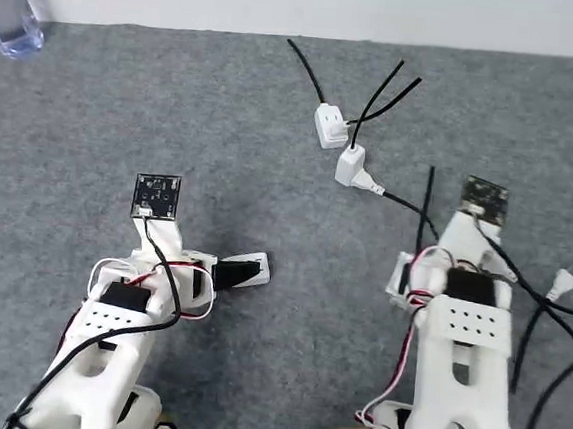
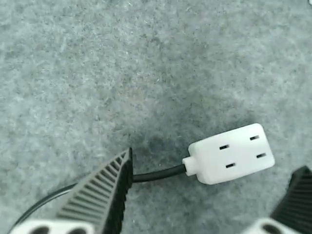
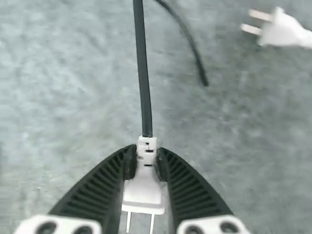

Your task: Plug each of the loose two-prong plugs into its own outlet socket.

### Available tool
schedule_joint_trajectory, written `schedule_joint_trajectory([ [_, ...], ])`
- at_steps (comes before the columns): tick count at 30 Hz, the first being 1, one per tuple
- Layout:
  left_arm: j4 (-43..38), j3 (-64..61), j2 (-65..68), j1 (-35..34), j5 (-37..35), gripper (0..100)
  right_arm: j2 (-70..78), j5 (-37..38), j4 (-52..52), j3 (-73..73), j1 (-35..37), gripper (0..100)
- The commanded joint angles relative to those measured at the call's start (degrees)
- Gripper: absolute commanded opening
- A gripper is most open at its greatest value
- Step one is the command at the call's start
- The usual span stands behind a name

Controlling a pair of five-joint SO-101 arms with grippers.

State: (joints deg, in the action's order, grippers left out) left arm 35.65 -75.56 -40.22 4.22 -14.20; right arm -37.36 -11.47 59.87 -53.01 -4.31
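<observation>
A white outlet socket [image 2: 229,153] with two pairs of slots lies on the grey carpet on a black cable. My left gripper [image 2: 214,165] stands open above it, one finger on each side. In the high view the same socket [image 1: 250,270] lies beside the left gripper [image 1: 229,274]. My right gripper [image 3: 145,153] is shut on a white two-prong plug [image 3: 144,187], prongs toward the camera, its black cable [image 3: 142,73] running straight away. Another loose white plug [image 3: 280,29] lies farther off; in the high view this plug [image 1: 561,284] is at the right of the right arm.
At the back centre lie two more white connector bodies [image 1: 330,126] [image 1: 352,166] with black cables fanning outward; a plug [image 1: 371,187] seems joined to the nearer one. A clear bottle [image 1: 8,10] stands at the back left corner. Grey carpet [image 1: 176,95] covers the table.
</observation>
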Motion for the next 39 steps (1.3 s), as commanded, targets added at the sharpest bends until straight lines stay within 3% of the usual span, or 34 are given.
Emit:
schedule_joint_trajectory([
  [1,-0.8,2.3,0.1,0.0,-0.4,46,-1.3,-3.1,-9.3,-1.8,4.4,0.9],
  [6,-0.8,2.3,0.1,0.0,-0.4,46,-1.3,-29.4,-30.0,-15.0,3.6,0.8],
  [7,-0.8,2.3,0.1,0.0,-0.4,46,-1.3,-31.4,-33.5,-17.0,4.1,0.8],
  [10,-0.8,2.3,0.1,0.0,-0.4,46,-1.3,-33.0,-39.2,-20.9,6.3,0.8],
  [16,-0.9,2.3,0.1,0.0,-0.4,46,-1.3,-32.6,-39.8,-23.1,8.3,0.9],
  [18,-0.9,2.3,0.1,0.0,-0.4,46,-1.3,-30.9,-39.8,-23.9,9.8,1.2],
  [23,-0.9,2.3,0.2,0.0,-0.4,46,-1.3,-17.8,-39.9,-24.5,12.2,4.1],
  [25,-0.9,2.3,0.2,0.0,-0.4,46,-1.3,-11.2,-39.8,-24.6,12.0,11.7],
  [28,-0.9,2.3,0.3,0.0,-0.4,46,-1.4,-2.8,-37.5,-24.2,12.1,30.8],
  [32,-0.9,2.3,0.3,0.0,-0.4,46,-1.4,-2.0,-31.2,-21.1,12.0,54.2],
  [35,-0.9,2.3,0.2,0.0,-0.4,46,-1.4,-0.1,-23.8,-14.9,11.4,61.0],
  [39,-0.9,2.3,0.2,0.0,-0.4,46,-1.4,5.7,-10.4,-3.3,8.2,62.1],
])
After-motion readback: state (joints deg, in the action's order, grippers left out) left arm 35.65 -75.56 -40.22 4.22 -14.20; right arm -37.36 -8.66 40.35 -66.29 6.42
